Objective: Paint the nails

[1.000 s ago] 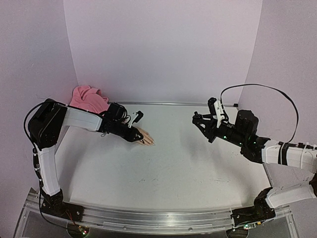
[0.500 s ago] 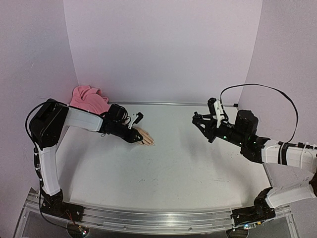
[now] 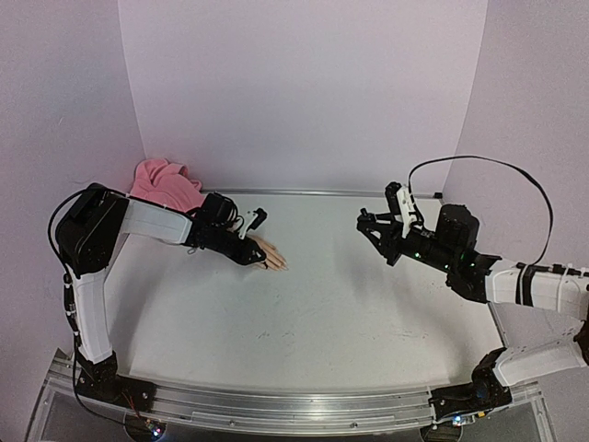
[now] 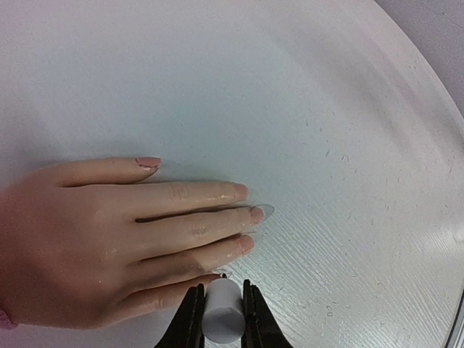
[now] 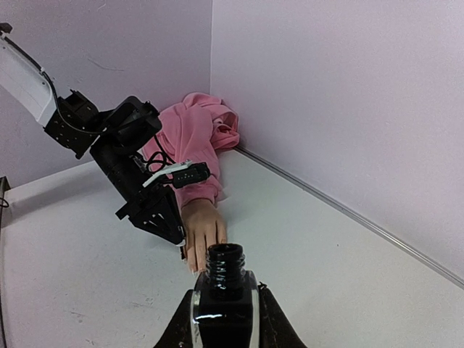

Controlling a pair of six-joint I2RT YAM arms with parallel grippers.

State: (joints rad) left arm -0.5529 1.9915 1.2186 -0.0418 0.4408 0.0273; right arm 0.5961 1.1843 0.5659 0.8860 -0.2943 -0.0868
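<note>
While clamping brush cap (image 4: 222, 317) in left gripper (image 4: 221, 296), bottle (image 5: 226, 264) in right gripper (image 5: 225, 313), just dabbing lightly inside the nails (image 4: 257, 214).

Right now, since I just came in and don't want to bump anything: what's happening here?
The left fingers are shut on a white brush handle, its tip at the little finger of the mannequin hand lying flat on the table. The right fingers hold an open dark polish bottle well apart. The nails look pale.
</note>
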